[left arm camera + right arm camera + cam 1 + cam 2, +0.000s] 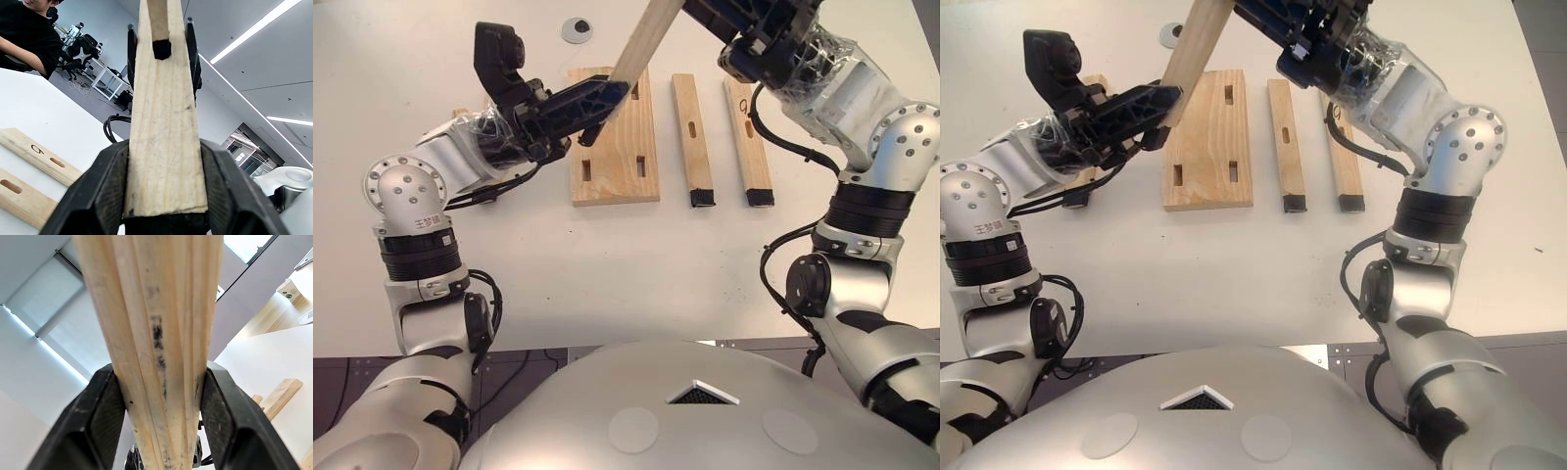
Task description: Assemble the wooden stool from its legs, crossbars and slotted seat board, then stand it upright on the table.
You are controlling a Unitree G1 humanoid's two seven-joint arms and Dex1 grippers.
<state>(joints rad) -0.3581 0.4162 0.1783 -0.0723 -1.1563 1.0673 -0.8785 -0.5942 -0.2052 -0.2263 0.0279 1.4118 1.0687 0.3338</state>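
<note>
A long wooden leg (646,44) hangs slanted in the air above the slotted seat board (617,162), which lies flat on the white table. My left gripper (612,93) is shut on the leg's lower end, high over the board's far left part. My right gripper (1255,10) is shut on the same leg higher up. In the left wrist view the leg (164,122) runs between my fingers (98,196), with a dark patch in front of its face. The right wrist view has the leg (156,318) clamped between both pads (100,421).
Two more legs (691,137) (749,142) with black-capped ends lie parallel to the right of the board. Another wooden piece (1092,83) pokes out behind my left arm. A small grey disc (577,29) sits at the table's far side. The table's front edge (636,341) is near.
</note>
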